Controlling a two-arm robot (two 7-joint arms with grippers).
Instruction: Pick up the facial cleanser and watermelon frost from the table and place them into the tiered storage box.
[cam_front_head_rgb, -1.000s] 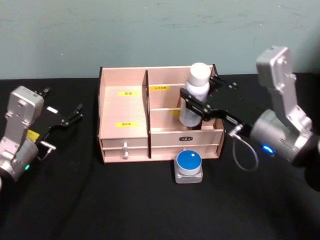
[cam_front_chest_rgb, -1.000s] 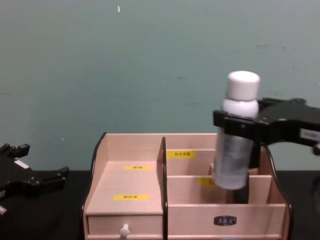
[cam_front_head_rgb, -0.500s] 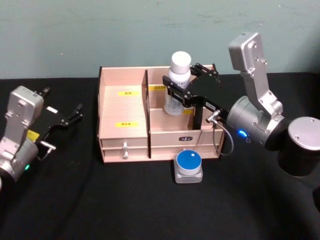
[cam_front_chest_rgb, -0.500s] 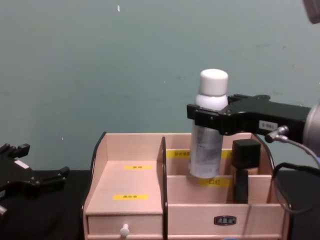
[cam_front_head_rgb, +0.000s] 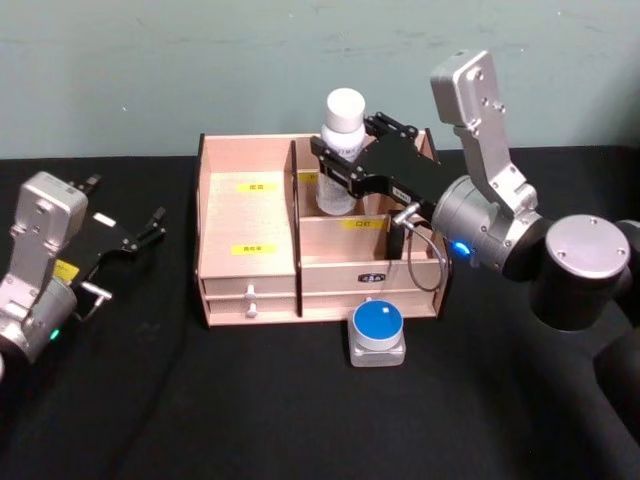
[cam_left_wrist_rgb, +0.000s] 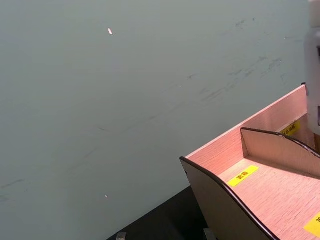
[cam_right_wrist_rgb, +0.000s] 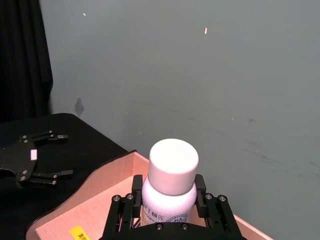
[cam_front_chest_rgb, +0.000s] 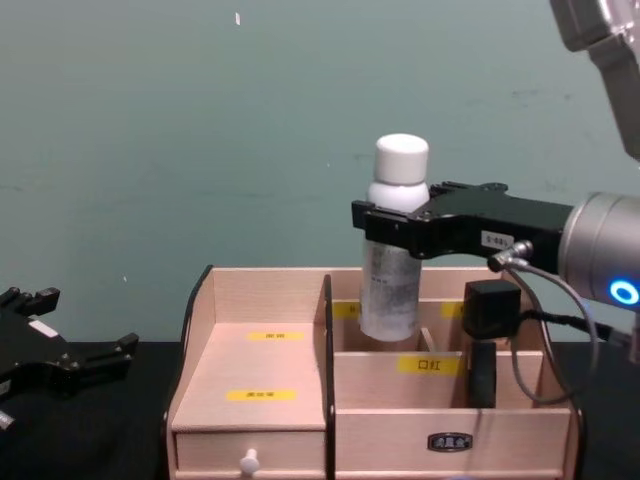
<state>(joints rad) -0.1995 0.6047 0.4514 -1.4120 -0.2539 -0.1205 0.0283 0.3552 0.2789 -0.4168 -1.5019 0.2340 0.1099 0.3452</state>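
The facial cleanser (cam_front_head_rgb: 343, 112), a tall white bottle with a rounded cap, hangs upright over the rear right compartment of the tiered storage box (cam_front_head_rgb: 245, 141). Its base dips just below the box's back rim in the chest view. My right gripper (cam_front_head_rgb: 340, 168) is shut on the bottle's body (cam_front_chest_rgb: 392, 270), and the right wrist view shows the cap (cam_right_wrist_rgb: 173, 161) just above the fingers. The watermelon frost (cam_front_head_rgb: 378, 326), a squat jar with a blue lid, stands on the table just in front of the box. My left gripper (cam_front_head_rgb: 125, 205) rests open at the far left, away from the box.
A black-capped bottle (cam_front_chest_rgb: 486, 325) stands in the box's right front compartment, close beside the held bottle. The box's left half (cam_front_chest_rgb: 258, 365) is bare wood with yellow labels, with a small white-knobbed drawer (cam_front_head_rgb: 251, 297) below. A black cloth covers the table and a green wall stands behind.
My right gripper has carried the white bottle leftward and toward the back of the box. The left arm and the blue-lidded jar have not moved.
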